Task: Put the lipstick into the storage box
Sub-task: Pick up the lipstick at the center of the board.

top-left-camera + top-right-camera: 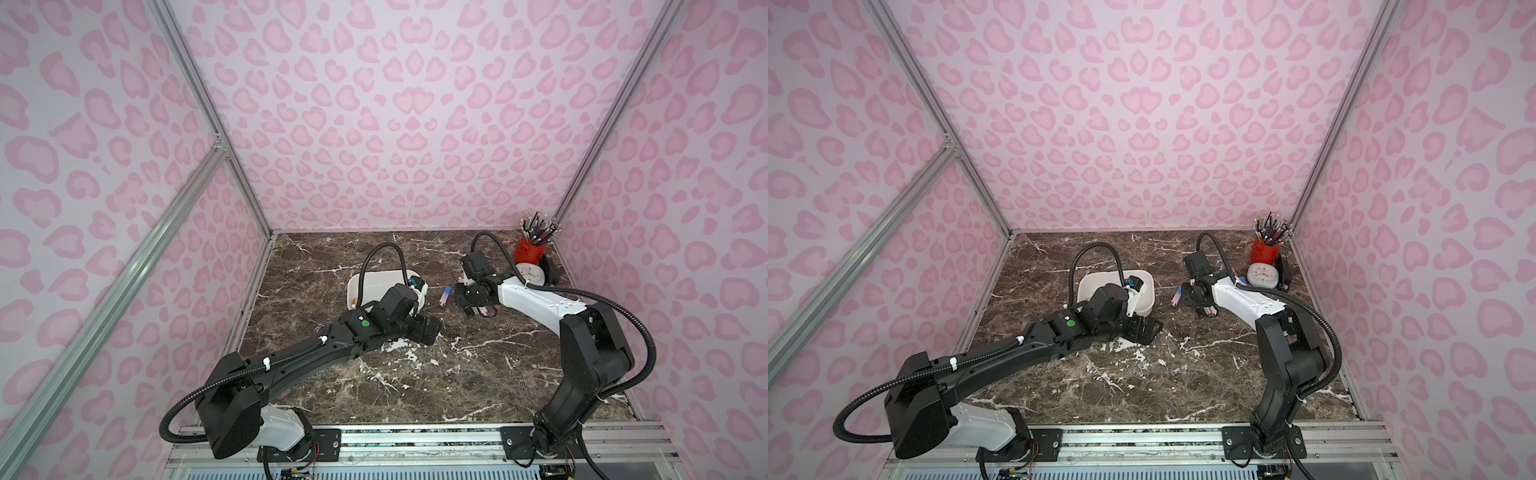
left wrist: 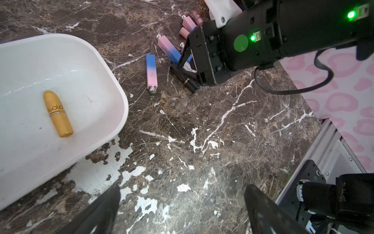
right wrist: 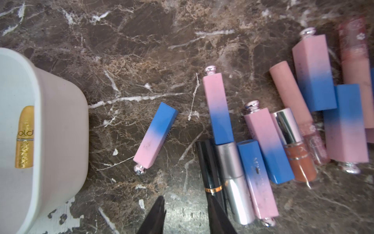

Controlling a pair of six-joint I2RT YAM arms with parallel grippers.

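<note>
Black gold-banded lipstick [image 3: 210,172] under half-open, empty right jaws; tight against silver tube [image 3: 232,172], may slip or drag it along; left jaws wide, empty, near storage box [image 2: 121,101].

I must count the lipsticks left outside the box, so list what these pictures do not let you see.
- Lipstick pile: in both top views the right arm hides most of it; in the right wrist view the picture's edge cuts it off.
- Storage box interior: the left arm covers part in both top views; the left wrist view's edge cuts it.
</note>
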